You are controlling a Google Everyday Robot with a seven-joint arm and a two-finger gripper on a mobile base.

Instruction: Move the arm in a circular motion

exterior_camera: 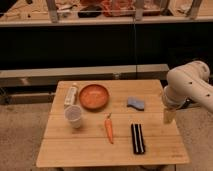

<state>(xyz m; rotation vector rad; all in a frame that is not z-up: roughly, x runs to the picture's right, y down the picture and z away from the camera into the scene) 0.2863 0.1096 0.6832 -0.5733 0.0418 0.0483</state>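
Observation:
The arm (189,85) is a large smooth white tube arm with small dark screw holes. It enters from the right edge and bends down over the right end of the wooden table (112,147). Its small tan tip, the gripper (168,116), hangs well above the table's right edge, to the right of a blue sponge (135,103). Nothing shows in the gripper.
On the table stand an orange bowl (93,96), a clear plastic cup (73,115), a white bottle lying down (71,95), a carrot (109,128) and a black striped bar (137,138). A dark shelf wall runs behind the table.

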